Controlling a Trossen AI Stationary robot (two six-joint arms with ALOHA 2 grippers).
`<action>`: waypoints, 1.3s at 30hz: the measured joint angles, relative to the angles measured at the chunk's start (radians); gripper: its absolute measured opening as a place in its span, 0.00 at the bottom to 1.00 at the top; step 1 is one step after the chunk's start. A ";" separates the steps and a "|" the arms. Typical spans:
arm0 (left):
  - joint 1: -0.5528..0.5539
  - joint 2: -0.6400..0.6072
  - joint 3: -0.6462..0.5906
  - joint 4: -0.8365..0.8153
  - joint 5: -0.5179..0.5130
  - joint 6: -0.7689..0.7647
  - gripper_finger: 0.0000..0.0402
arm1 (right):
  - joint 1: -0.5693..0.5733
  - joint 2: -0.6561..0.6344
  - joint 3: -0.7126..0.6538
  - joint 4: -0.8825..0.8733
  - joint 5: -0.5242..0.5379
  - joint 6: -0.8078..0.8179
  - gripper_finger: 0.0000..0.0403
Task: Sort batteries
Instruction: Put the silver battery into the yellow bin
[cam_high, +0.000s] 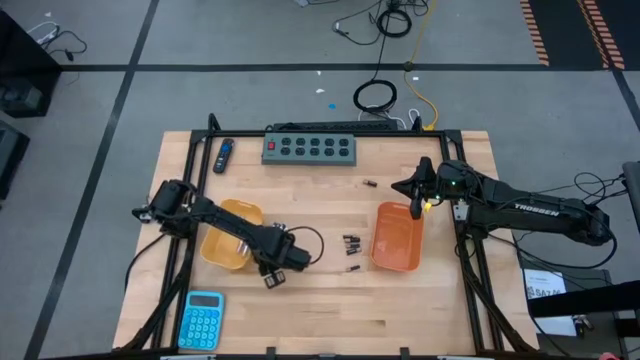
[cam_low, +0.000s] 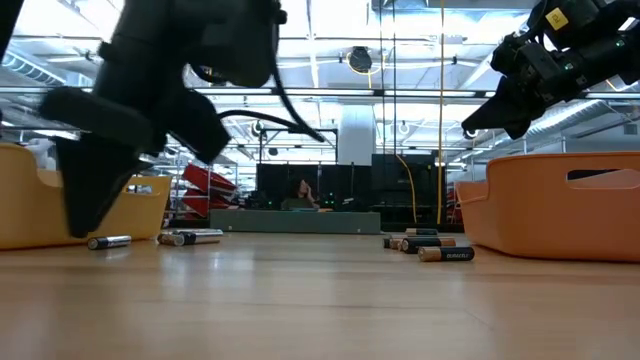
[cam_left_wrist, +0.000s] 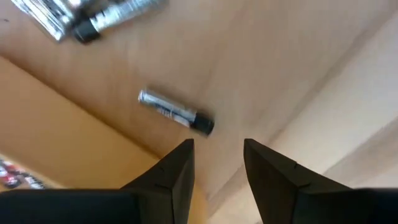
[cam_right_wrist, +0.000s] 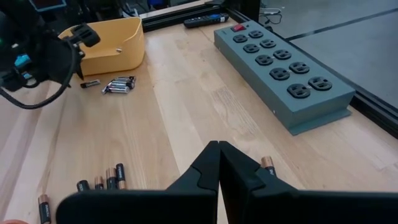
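Silvery batteries lie on the table by the yellow bin: one single cell just ahead of my left gripper's fingers and a small cluster farther on. My left gripper is open and empty, low over the table beside the yellow bin. Small dark batteries lie left of the orange bin, and one more lies near the power strip. My right gripper is shut and empty, raised above the table beyond the orange bin's far edge.
A grey power strip lies along the far edge, with a blue-and-black gadget to its left. A blue calculator lies at the near left. A black cable loops by my left gripper. Batteries lie on the wood between the bins.
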 joint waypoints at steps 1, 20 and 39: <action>0.008 0.000 0.000 0.014 0.000 -0.030 0.37 | 0.000 0.000 0.000 0.001 0.000 0.000 0.00; 0.075 0.000 0.000 0.046 -0.012 -0.259 0.37 | 0.000 0.000 0.000 0.000 0.000 -0.004 0.00; 0.078 -0.004 -0.083 0.079 0.007 -0.272 0.37 | 0.000 0.000 0.000 -0.001 0.000 -0.004 0.00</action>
